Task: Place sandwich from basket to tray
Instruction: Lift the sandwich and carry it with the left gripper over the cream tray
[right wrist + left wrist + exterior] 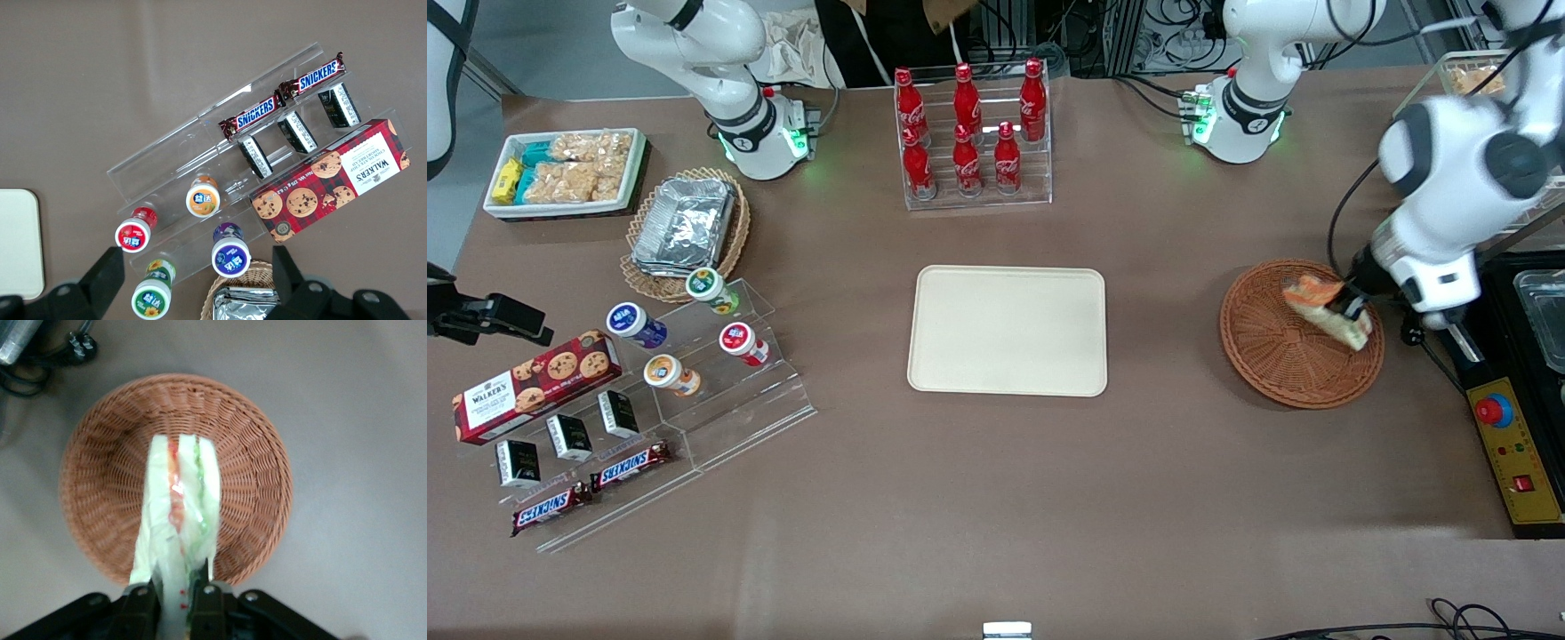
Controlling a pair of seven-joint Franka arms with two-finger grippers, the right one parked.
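My left gripper (1352, 307) is shut on the sandwich (1325, 308), a white bread wedge with orange, red and green filling, and holds it lifted above the reddish-brown wicker basket (1280, 356). In the left wrist view the sandwich (179, 513) hangs between the black fingers (143, 603) of the gripper (175, 600), over the basket (253, 467). The cream-beige tray (1008, 330) lies flat at the table's middle, bare, well toward the parked arm's end from the basket. Its corner shows in the right wrist view (19, 243).
A rack of red cola bottles (969, 133) stands farther from the camera than the tray. A black and yellow control box (1516, 444) lies beside the basket at the working arm's end. Snack racks (649, 391), a foil-container basket (685, 227) and a white bin (565, 173) lie toward the parked arm's end.
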